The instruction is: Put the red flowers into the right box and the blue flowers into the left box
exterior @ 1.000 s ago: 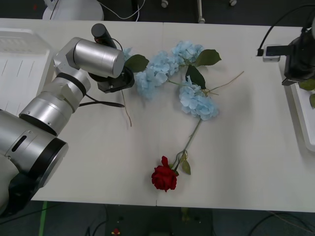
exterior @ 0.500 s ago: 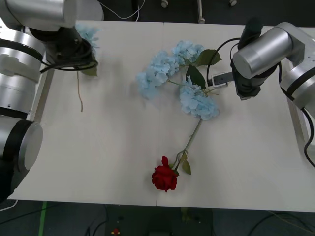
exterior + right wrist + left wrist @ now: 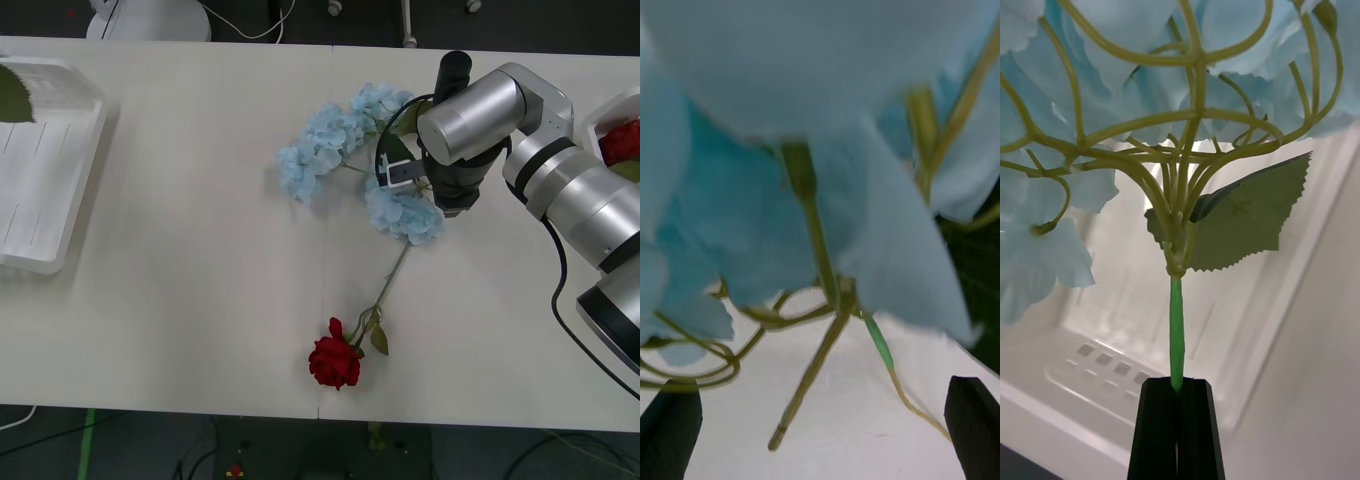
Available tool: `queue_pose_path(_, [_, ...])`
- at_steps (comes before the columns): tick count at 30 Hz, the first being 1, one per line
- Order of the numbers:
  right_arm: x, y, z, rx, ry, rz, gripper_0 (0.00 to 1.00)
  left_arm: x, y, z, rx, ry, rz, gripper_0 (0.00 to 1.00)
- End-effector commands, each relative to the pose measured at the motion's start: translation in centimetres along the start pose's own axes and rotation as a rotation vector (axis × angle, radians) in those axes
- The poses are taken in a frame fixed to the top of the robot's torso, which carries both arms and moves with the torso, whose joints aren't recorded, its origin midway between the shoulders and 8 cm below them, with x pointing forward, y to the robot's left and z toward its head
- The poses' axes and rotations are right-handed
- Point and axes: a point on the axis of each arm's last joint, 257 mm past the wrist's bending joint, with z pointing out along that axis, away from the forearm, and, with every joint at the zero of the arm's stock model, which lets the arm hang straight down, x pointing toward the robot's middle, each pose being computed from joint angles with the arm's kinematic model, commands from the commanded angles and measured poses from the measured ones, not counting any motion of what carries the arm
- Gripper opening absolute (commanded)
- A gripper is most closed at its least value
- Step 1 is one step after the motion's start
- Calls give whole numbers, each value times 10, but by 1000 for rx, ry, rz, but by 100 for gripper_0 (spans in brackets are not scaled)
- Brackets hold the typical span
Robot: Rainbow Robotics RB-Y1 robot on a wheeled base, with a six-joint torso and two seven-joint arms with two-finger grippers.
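My left gripper (image 3: 1178,386) is shut on the green stem of a blue flower (image 3: 1112,120), held above the slotted bottom of the left box (image 3: 1112,360). In the front view the left box (image 3: 60,215) lies at the table's left edge, with a green leaf (image 3: 12,95) above it. My right arm (image 3: 470,115) hangs over the blue flowers (image 3: 400,210) at mid-table. The right gripper (image 3: 820,431) is open, close above their petals and stems (image 3: 820,247). A red flower (image 3: 333,362) lies near the front edge. Another red bloom (image 3: 622,140) rests in the right box (image 3: 592,118).
A second cluster of blue blooms (image 3: 325,145) lies left of the right arm. The red flower's long stem (image 3: 390,282) runs up under the blue cluster. Bare tabletop (image 3: 190,260) spreads between the left box and the flowers.
The left arm has carried its blue flower left, out of the front view, over the left box. The right arm has swung in from the right and down onto the blue flowers.
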Motion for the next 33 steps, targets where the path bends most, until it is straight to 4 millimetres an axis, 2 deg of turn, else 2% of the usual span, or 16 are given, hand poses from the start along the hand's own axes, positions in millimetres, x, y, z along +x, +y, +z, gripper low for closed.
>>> queue_pose_path(1, [-31,-27,-19,73,-12,-92,94,2,83,-6,-133,-48,31,0])
queue_pose_path(4, [-38,-20,-15,58,-18,-101,94,13,106,5,-182,-49,22,0])
queue_pose_path(8, [-43,-13,-11,36,-31,-92,94,29,121,17,-223,-28,16,0])
queue_pose_path(15, [-47,-1,-4,-3,-52,-70,94,53,129,48,-229,14,14,0])
queue_pose_path(20, [-50,10,-1,-37,-58,-72,93,61,135,70,-220,19,-8,0])
queue_pose_path(23, [-45,17,0,-62,-45,-74,88,62,128,79,-182,13,-21,0])
queue_pose_path(24, [-42,19,0,-73,-40,-72,85,61,125,79,-173,10,-21,7])
queue_pose_path(25, [-42,21,0,-81,-40,-70,83,61,125,79,-172,10,-23,21])
queue_pose_path(26, [-38,25,0,-96,-33,-66,83,61,123,80,-168,10,-23,47])
queue_pose_path(28, [-30,32,-2,-129,-19,-61,82,60,115,81,-139,8,-27,76])
queue_pose_path(30, [-19,39,-5,-168,-1,-50,83,61,104,83,-92,10,-37,88])
queue_pose_path(33, [-5,42,-11,-206,1,-19,82,61,87,78,-22,20,-47,97])
